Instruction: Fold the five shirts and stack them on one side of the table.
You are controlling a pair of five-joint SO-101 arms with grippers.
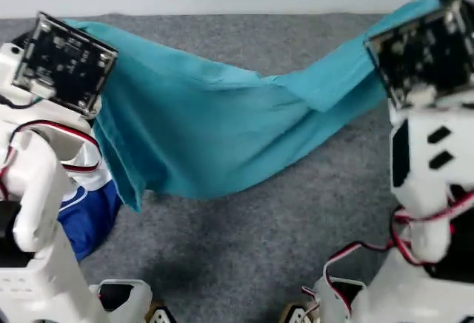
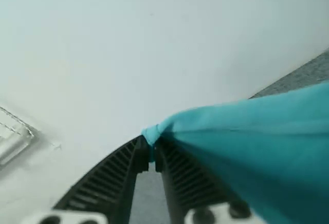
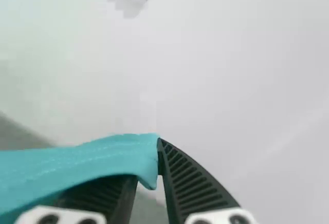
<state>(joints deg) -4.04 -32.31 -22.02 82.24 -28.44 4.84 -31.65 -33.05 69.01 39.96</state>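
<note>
Teal shirt pinched by both fingers, seemingly raised.

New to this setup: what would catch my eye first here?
A teal shirt hangs stretched between both arms, sagging toward the grey table. The left gripper and right gripper each pinch one end of it. A blue-and-white garment lies crumpled beside an arm's base.

No lettering, label, number or sign can be read on anything here.
</note>
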